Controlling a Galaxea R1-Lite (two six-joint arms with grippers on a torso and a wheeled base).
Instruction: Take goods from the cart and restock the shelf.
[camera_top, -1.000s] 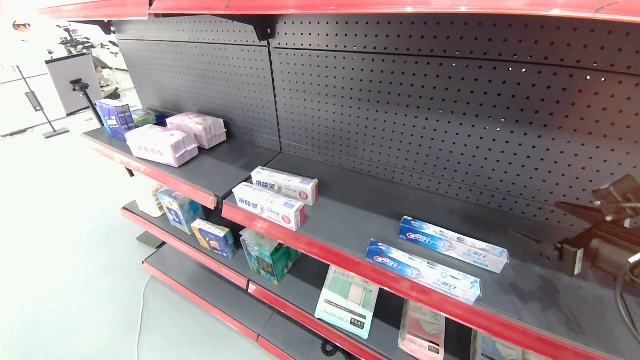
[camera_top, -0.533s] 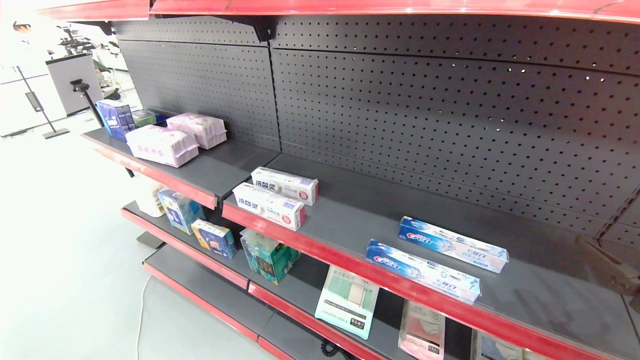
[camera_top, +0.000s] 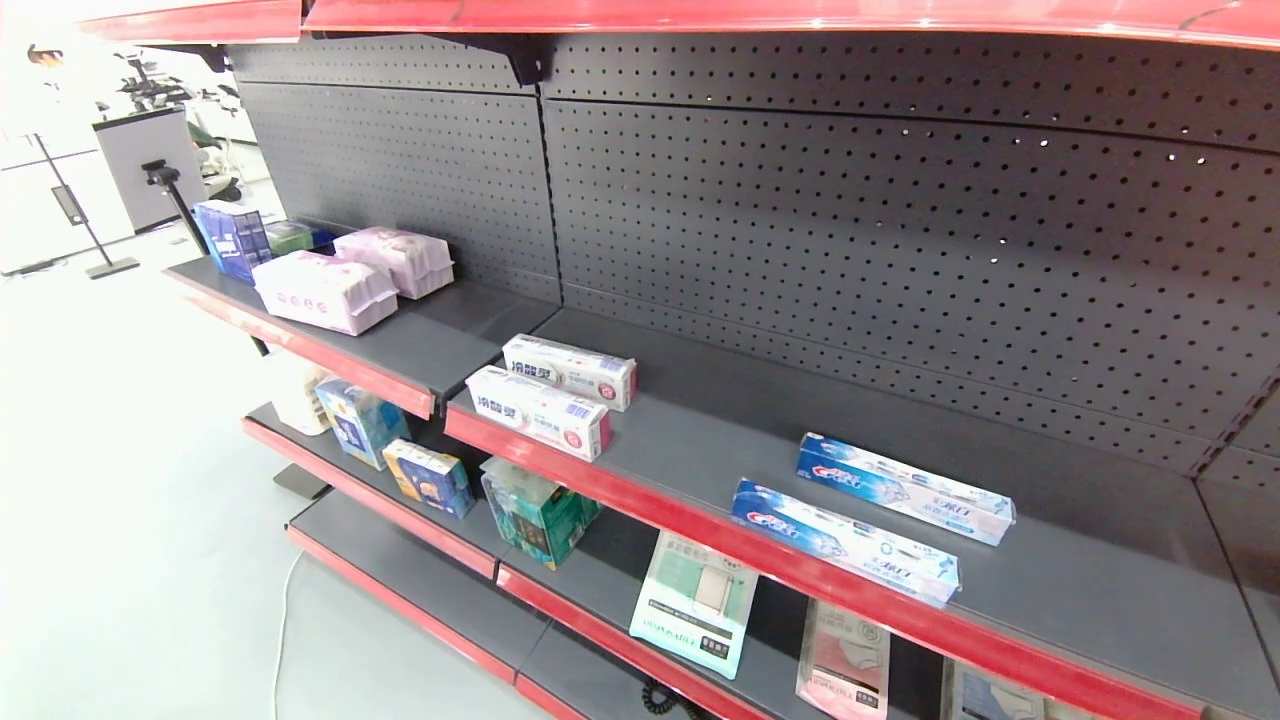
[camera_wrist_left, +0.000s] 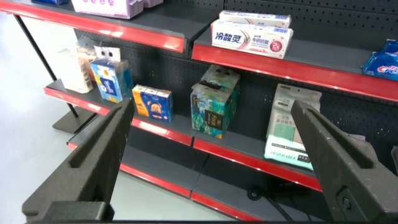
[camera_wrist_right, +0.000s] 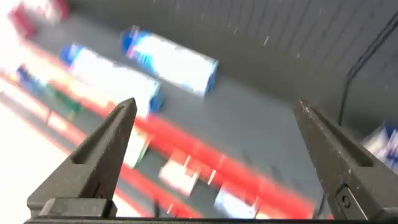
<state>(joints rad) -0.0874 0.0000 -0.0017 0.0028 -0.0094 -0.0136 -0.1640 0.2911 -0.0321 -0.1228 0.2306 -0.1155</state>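
Left gripper (camera_wrist_left: 212, 104): two dark, matt, wedge-shaped fingers set wide apart with nothing between them; it hangs in front of the lower tiers of the shelf (camera_top: 1100, 560).
Right gripper (camera_wrist_right: 216, 104): the same black tapered fingers, spread wide and empty, above the front edge of the middle board, near the blue cartons (camera_wrist_right: 171, 61), which look smeared from that wrist.
Blue cartons: two long, glossy cardboard boxes lying flat and parallel. One is at the front edge toward the board's right end and the other is just behind it, not touching. Each carries a red-and-white logo and pale lettering.
White cartons (camera_top: 538, 410): two long boxes, white with red ends and large dark blue characters, at the front left corner of the same board, one close behind the other.
Green box (camera_wrist_left: 214, 102): squat, shiny and patterned, upright on the board below the white cartons.
Yellow-and-blue box (camera_wrist_left: 152, 102): small and upright, farther left along that lower board.
Flat packets (camera_top: 695, 600): thin, pale, film-fronted packs standing under the middle board's front edge.
Pink packs (camera_top: 323, 290): two soft, plastic-wrapped blocks on the adjoining left board, one at its front edge and one nearer the back panel (camera_top: 850, 220).
Shelf: dark grey sheet-metal boards, each with a red strip (camera_top: 650, 500) along the front edge; the back panel is black and perforated.
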